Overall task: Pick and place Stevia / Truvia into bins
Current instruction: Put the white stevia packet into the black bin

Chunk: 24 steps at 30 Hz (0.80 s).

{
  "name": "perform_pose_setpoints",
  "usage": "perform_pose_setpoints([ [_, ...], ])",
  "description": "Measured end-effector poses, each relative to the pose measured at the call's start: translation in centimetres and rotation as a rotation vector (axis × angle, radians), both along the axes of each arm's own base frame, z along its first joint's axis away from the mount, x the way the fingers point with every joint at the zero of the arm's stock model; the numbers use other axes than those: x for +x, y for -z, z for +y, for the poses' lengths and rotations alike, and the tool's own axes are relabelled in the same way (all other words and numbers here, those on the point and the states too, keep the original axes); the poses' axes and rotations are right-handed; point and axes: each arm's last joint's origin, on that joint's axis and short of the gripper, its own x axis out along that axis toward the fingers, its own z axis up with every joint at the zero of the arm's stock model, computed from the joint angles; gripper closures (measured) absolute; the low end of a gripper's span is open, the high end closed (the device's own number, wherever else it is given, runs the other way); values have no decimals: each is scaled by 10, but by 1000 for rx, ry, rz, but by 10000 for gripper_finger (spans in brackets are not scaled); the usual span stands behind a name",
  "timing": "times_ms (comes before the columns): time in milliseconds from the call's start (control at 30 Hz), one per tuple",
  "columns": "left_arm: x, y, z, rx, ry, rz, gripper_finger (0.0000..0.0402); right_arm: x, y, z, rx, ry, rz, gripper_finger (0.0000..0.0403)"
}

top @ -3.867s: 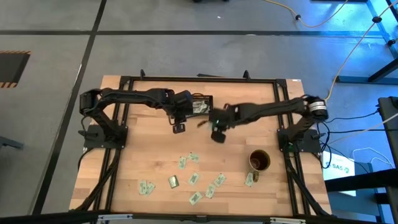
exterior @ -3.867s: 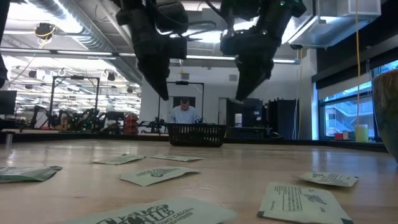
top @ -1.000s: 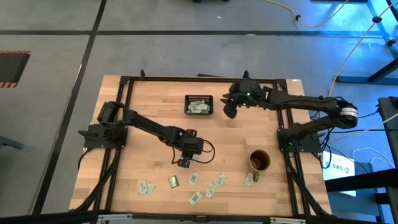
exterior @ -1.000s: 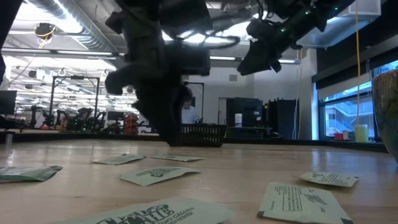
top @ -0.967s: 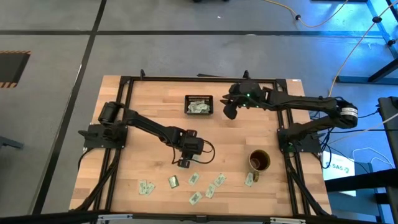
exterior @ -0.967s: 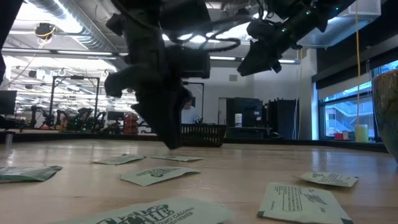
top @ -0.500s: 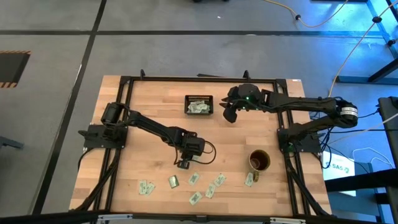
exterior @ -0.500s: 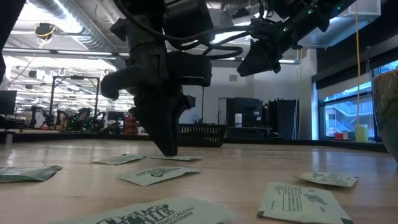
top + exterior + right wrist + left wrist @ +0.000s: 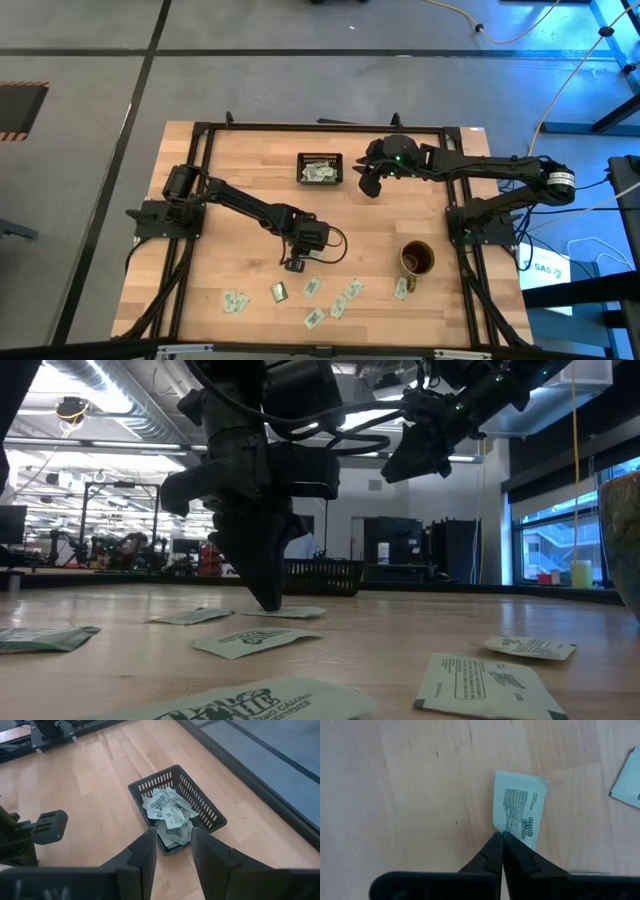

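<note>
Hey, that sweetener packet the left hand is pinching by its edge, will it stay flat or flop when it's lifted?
The sweetener packet looks thin and paper-flat, so it will likely droop from the left hand, which is shut on just one edge. It seems very light. On the smooth wooden table it may slide rather than lift.

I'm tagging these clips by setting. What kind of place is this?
Probably a robotics lab or workshop hall: a wooden table in a black frame on bare concrete floor, ceiling strip lights, and more equipment rigs across the room.
</note>
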Motion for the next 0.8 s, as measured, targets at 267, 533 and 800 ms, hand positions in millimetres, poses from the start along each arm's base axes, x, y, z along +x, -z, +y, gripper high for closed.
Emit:
perform_pose_setpoints([
  [267, -6, -54, 12, -10, -22, -125, 399, 0, 0, 1, 0, -3, 0, 279],
  [533, -19, -110, 61, 199, -333, -324, 399, 1, 0, 2, 18, 6, -8, 279],
  [800, -28, -121, 133, 227, -617, -372, 398, 1, 0, 4, 21, 0, -10, 279],
])
